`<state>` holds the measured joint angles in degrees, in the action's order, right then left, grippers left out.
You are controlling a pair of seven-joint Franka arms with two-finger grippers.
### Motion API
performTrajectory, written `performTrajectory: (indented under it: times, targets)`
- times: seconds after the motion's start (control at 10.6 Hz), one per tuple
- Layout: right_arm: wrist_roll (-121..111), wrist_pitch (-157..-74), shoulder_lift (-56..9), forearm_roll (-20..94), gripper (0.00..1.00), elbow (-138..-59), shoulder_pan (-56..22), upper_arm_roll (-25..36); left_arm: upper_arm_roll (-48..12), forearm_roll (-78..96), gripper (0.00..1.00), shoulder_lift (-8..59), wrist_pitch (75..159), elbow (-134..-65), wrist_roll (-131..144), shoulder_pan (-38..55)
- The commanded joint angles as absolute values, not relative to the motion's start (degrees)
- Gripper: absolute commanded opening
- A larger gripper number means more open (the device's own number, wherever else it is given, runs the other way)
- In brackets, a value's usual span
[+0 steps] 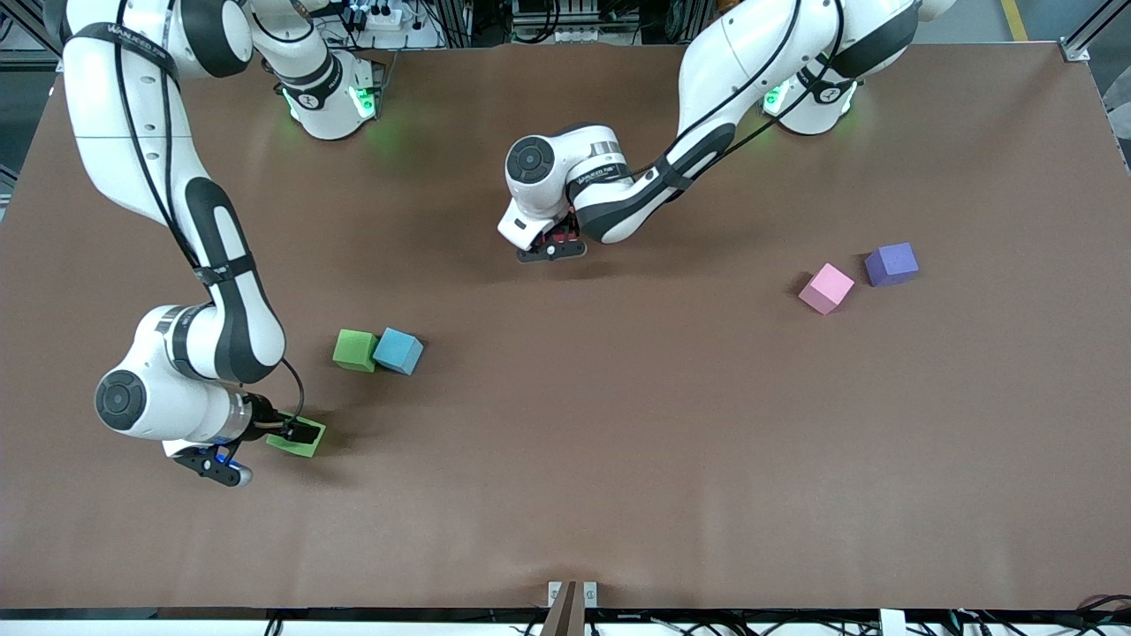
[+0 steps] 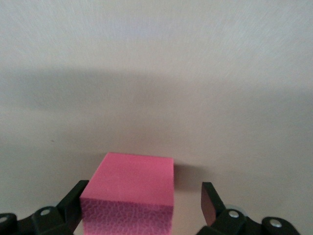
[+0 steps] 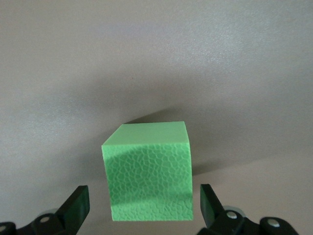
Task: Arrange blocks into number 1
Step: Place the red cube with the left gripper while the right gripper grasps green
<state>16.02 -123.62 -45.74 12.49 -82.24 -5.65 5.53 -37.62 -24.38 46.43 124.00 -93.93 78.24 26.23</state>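
Note:
My right gripper (image 1: 296,433) is down at a green block (image 1: 305,439) near the right arm's end of the table. In the right wrist view that green block (image 3: 149,169) sits between the open fingers (image 3: 78,203) with a gap on each side. My left gripper (image 1: 552,251) is low over the table's middle and hides its block in the front view. The left wrist view shows a bright pink block (image 2: 129,188) on the table between the open jaws: one finger (image 2: 73,198) is against its side, the other finger (image 2: 210,200) stands apart.
A second green block (image 1: 355,350) touches a blue block (image 1: 398,352), a little farther from the front camera than the right gripper. A light pink block (image 1: 826,288) and a purple block (image 1: 891,264) lie toward the left arm's end.

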Motion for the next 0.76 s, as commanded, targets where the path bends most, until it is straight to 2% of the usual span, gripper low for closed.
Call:
performTrajectory:
  times: [0.0, 0.19, 0.47, 0.57, 0.66]
  targets:
    - [14.7, -123.0, -48.3, 14.5, 0.99, -79.4, -7.0, 7.8, -37.1, -23.3, 1.0, 43.4, 118.8, -90.5, 79.4, 26.5]
    - [12.1, -123.0, -48.5, 14.5, 0.89, -79.3, -6.9, 7.8, -37.1, -23.3, 1.0, 41.9, 117.1, -89.0, 79.5, 24.5]
    - [12.0, -122.8, -48.5, 14.6, 0.64, -79.3, -6.9, 7.8, -37.1, -23.6, 1.0, 39.5, 116.7, -89.4, 78.8, 17.6]
    - [12.0, -122.7, -48.6, 14.7, 0.58, -79.3, -6.8, 7.8, -37.1, -23.7, 1.0, 39.5, 116.7, -89.6, 78.6, 15.5]
    - [12.0, -122.6, -48.5, 14.7, 0.57, -79.3, -6.8, 7.8, -37.1, -24.0, 1.0, 39.6, 116.6, -90.0, 78.3, 12.9]
